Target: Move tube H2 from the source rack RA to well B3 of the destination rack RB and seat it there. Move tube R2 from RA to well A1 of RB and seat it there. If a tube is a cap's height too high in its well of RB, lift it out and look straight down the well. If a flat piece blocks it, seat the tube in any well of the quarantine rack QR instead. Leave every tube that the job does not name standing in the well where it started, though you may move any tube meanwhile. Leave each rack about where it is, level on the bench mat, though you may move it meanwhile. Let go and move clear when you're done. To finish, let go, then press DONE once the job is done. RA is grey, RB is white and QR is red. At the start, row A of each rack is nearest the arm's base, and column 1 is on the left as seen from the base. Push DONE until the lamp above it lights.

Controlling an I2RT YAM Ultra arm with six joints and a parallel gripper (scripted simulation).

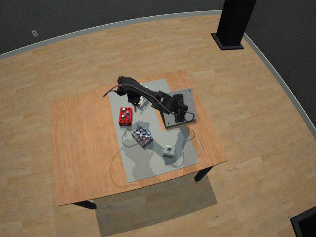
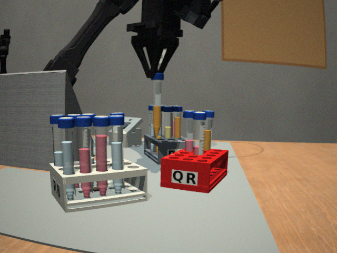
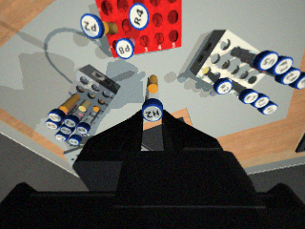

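Note:
My gripper (image 2: pixel 157 73) (image 3: pixel 152 114) (image 1: pixel 134 103) is shut on the blue cap of tube H2 (image 2: pixel 157 98) (image 3: pixel 152 114), a clear tube with orange filling. The tube hangs upright, lifted clear of the racks, and in the wrist view it is over bare mat between them. The grey rack RA (image 2: pixel 163 156) (image 3: pixel 97 78) (image 1: pixel 142 143) holds several blue-capped tubes. The white rack RB (image 2: pixel 133 171) (image 3: pixel 214 43) (image 1: pixel 143 101) holds several tubes with pink and pale blue filling. I cannot make out a tube labelled R2.
The red rack QR (image 2: pixel 212 174) (image 3: pixel 165 28) (image 1: pixel 125 119) holds three tubes, labelled P2, R4 and P8. A pale button box (image 1: pixel 169 152) sits on the grey mat (image 2: pixel 190 223) beyond RA. The arm's grey base plate (image 1: pixel 190 100) is at the mat's edge.

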